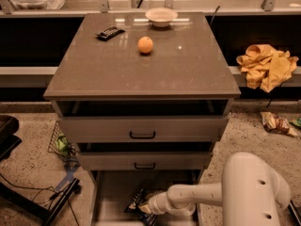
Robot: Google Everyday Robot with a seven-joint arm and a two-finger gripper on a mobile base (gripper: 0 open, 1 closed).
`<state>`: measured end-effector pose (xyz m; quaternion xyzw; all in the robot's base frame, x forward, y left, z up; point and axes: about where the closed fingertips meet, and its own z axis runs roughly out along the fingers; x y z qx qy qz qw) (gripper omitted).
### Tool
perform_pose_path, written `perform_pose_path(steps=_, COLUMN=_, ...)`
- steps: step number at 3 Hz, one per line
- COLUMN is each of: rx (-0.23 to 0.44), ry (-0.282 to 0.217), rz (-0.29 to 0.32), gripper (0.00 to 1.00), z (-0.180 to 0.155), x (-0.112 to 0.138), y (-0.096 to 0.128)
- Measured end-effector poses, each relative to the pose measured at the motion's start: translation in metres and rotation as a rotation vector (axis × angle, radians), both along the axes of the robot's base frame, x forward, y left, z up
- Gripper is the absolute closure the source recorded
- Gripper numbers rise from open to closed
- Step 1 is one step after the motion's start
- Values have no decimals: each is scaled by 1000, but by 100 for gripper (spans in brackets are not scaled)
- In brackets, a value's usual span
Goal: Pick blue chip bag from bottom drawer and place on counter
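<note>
Gripper (147, 207) is down inside the wide shallow grey-brown bottom drawer (111, 195), at the end of the white robot arm (202, 195) that reaches in from the right. The drawer is pulled open.

The small crumpled dark-blue foil chip bag (136, 200) is right at the gripper tip, just to its left and touching it or nearly so. It looks to be lying on the drawer floor, not lifted. The gripper is shut, but cannot tell whether it is pinching the bag, because the tip is low at the frame edge and overlaps the foil.

Above the gripper are the two upper grey-brown drawers with black handles (142, 135). Both overhang the reach zone.

Well above and beyond the gripper is the glossy grey-brown square cabinet-top surface (141, 74), which is the drop target. Going further out, it carries a round orange (145, 44), a small black wrapped bar (110, 32) at far left and a white bowl (161, 16) at the far edge. The near half is bare.

Status, as a judgement:
- Done: drawer open, arm in, gripper at the bag.
- Grasp: unconfirmed.
- Left: secure the grip, lift, back out clear of the upper drawer fronts, raise to the surface, release.

Roughly a third of the way through. Nothing has been delivered to the surface yet.
</note>
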<state>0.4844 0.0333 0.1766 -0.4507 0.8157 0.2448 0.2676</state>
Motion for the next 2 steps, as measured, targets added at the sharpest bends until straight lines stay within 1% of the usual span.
perform_pose_path(steps=1, rx=78, ry=3, rz=21, gripper=100, z=67, x=-12, y=-3)
perform_pose_path(steps=2, rx=151, ry=-19, rz=25, gripper=100, z=147, x=-15, y=-24)
